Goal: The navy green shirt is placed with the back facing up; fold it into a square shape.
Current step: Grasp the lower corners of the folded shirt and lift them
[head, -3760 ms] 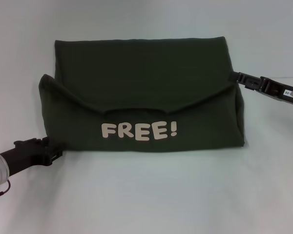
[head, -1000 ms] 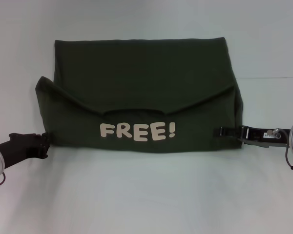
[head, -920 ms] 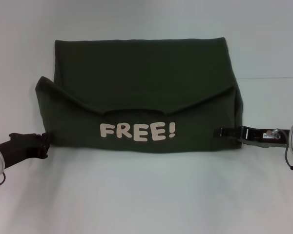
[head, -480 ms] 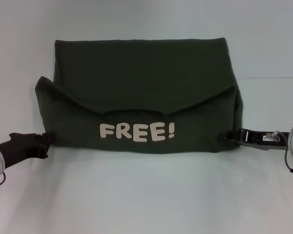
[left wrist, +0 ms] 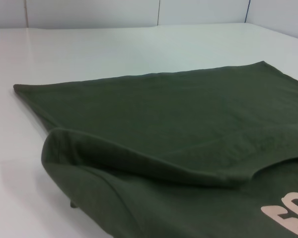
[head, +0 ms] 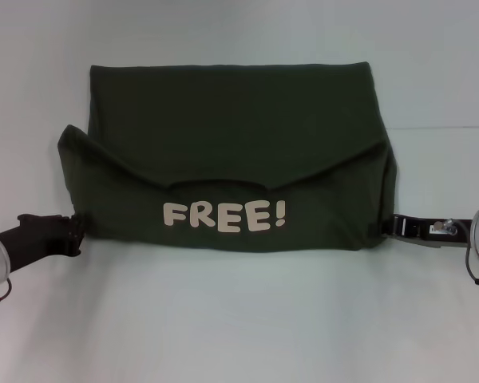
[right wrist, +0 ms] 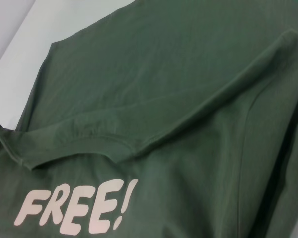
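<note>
The navy green shirt (head: 231, 136) lies on the white table as a wide folded block. Its near part is folded up, showing the collar edge and the cream letters "FREE!" (head: 223, 215). My left gripper (head: 73, 233) is low at the shirt's near left corner, touching its edge. My right gripper (head: 393, 226) is low at the shirt's near right edge. The left wrist view shows the shirt's (left wrist: 188, 129) left fold from close by. The right wrist view shows the shirt (right wrist: 164, 99) with the letters (right wrist: 77, 208).
The white table (head: 239, 319) lies bare in front of the shirt and on both sides. A light wall rises behind the shirt's far edge.
My right gripper came down from the middle of the shirt's right side to its near right edge, reached over the cloth, then drew back to the right. My left gripper shifted slightly left.
</note>
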`<state>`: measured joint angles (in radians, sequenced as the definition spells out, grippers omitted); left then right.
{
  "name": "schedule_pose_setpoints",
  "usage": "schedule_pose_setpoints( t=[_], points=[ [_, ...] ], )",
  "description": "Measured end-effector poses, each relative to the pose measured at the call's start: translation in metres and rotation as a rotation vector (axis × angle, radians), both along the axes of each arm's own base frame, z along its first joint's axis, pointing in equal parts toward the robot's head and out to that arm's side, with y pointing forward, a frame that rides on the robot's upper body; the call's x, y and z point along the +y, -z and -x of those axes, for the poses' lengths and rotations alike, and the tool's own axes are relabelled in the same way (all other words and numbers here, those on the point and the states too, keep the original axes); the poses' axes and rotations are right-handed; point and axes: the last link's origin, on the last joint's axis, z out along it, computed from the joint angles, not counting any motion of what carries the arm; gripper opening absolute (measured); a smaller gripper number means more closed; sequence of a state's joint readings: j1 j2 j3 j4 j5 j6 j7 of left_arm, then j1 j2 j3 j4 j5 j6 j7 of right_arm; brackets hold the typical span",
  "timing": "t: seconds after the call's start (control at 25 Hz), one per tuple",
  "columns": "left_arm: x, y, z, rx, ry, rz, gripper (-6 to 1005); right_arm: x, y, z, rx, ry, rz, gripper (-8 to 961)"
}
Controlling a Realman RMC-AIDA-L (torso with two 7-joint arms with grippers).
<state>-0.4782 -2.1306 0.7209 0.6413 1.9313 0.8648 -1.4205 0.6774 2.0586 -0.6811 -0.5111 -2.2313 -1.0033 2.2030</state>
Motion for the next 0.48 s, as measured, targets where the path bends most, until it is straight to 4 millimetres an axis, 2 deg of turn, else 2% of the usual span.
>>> schedule_pose_setpoints(
  t=[0.08, 0.48],
  points=[
    [0.001, 0.000, -0.001, 0.000, 0.003, 0.000, -1, -0.001, 0.000, -0.002, -0.001, 0.002, -0.003, 24],
    [-0.003, -0.004, -0.001, -0.047, -0.022, 0.005, -1, -0.014, -0.001, -0.010, 0.019, -0.038, -0.012, 10]
  ],
)
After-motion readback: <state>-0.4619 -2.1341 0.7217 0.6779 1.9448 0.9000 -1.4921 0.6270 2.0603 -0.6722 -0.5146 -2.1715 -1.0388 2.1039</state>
